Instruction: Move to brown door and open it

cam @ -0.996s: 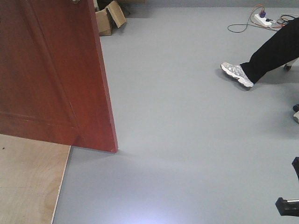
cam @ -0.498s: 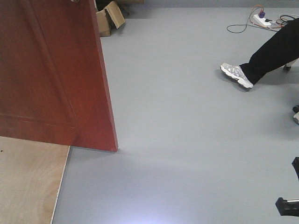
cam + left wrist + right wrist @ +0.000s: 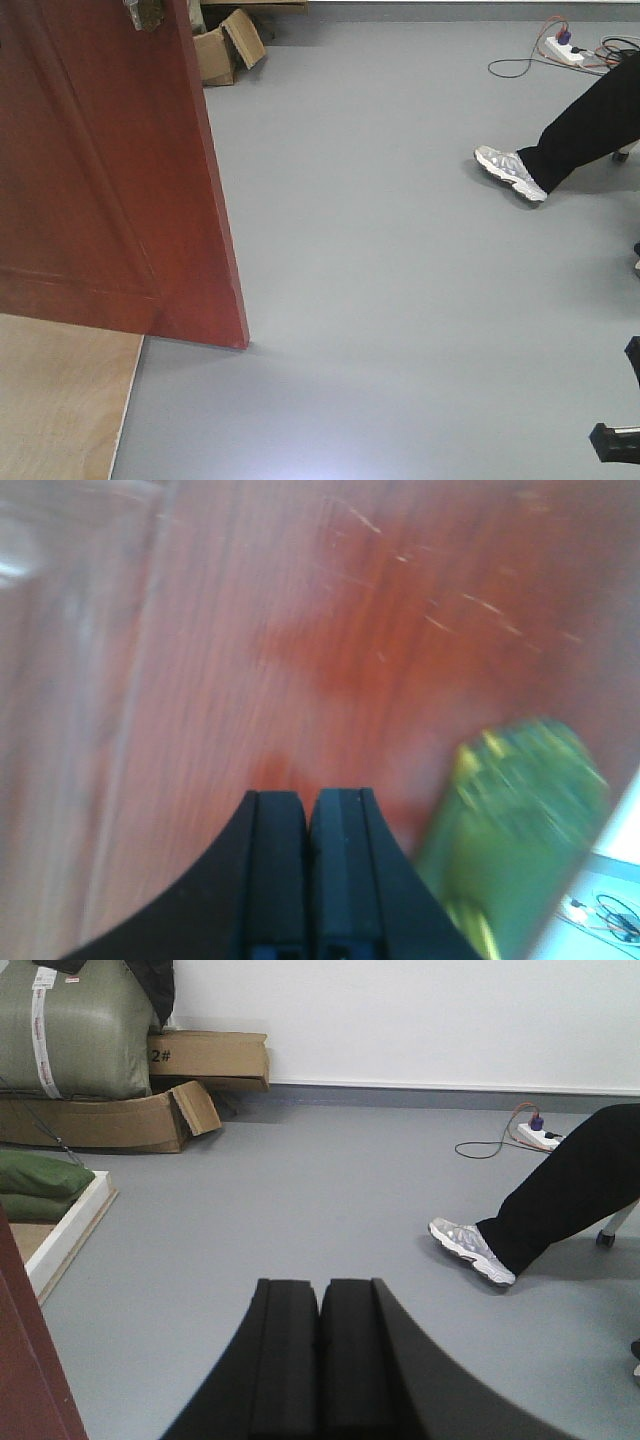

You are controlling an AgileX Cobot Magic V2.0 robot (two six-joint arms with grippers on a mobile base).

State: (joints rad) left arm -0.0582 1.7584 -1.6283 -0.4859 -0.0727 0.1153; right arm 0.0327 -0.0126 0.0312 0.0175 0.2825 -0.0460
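Left gripper [image 3: 308,805] fingers together, close against brown door [image 3: 110,180]; right gripper [image 3: 320,1295] likewise closed, empty. Door likely heavy, rigid, glossy-slick; push near free edge

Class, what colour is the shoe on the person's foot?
White with grey trim; the shoe shows best in the right wrist view.

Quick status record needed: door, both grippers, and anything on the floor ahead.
door: brown door stands ajar, free edge over grey floor
left gripper: shut, empty, right up against the door face
right gripper: shut, empty, facing open floor
people: leg with white sneaker at right
clutter: cardboard box, power strip by far wall
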